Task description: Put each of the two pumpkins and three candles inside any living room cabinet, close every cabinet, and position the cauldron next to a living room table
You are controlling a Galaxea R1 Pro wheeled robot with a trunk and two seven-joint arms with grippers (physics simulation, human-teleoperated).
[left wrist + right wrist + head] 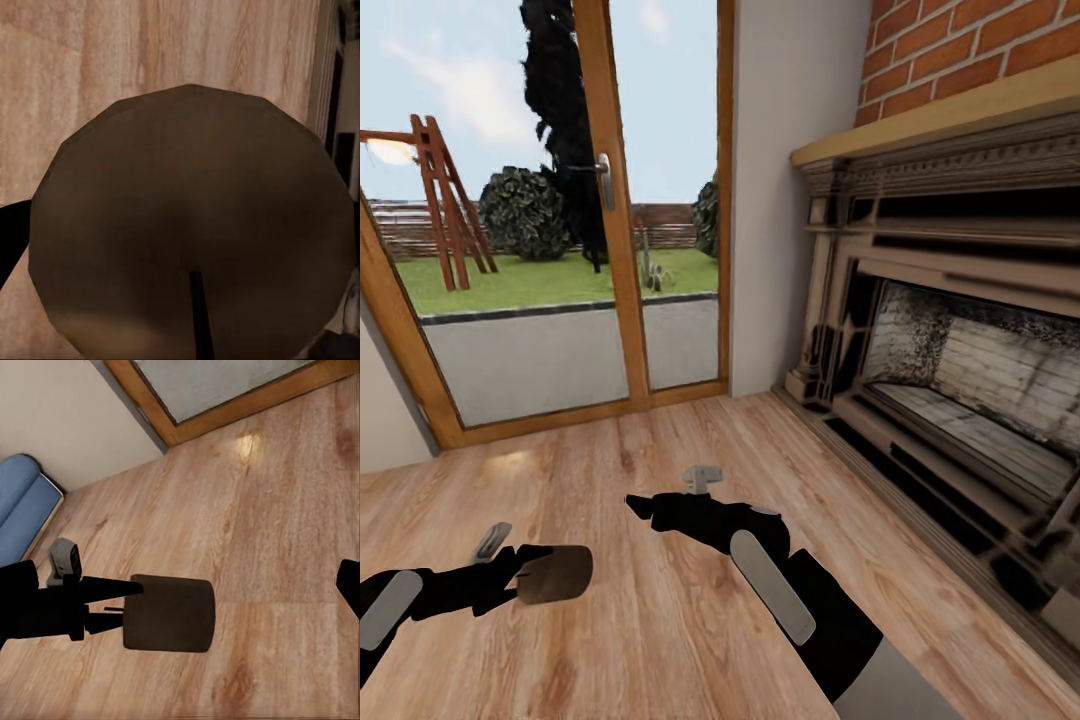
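The left gripper (520, 578) sits low over the wooden floor (660, 620), well to the left of the fireplace (960, 360). Its dark fingers are closed on a candle (555, 574), a stubby brown-grey cylinder held clear of the boards. In the right wrist view the candle (169, 613) lies on its side between those fingers, one thin prong against each side. In the left wrist view its round end face (191, 225) hides the fingertips.

The glass door (560, 230) stands left of the fireplace, with grass and a wooden frame outside.

The right gripper (660, 508) hangs nearer the fireplace, empty; whether its jaws are apart I cannot tell.

The fireplace holds only a pale, sooty brick lining; its right end is cut off.
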